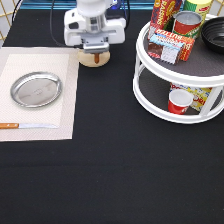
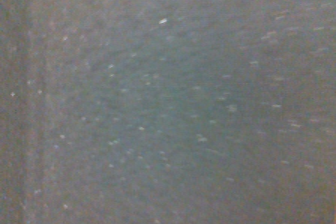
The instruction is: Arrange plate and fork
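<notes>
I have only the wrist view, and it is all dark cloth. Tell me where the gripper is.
Observer: The gripper is at the exterior view's top, directly over a wooden disc on the black table.
Operator: Give me the plate's position.
Observer: The plate lies flat on a pale mat at the exterior view's left, apart from the gripper.
Operator: Now report the fork.
Observer: No fork shows plainly. There is a small brown bit under the gripper at the disc, but I cannot tell what it is. A knife lies along the mat's bottom edge, below the plate.
</notes>
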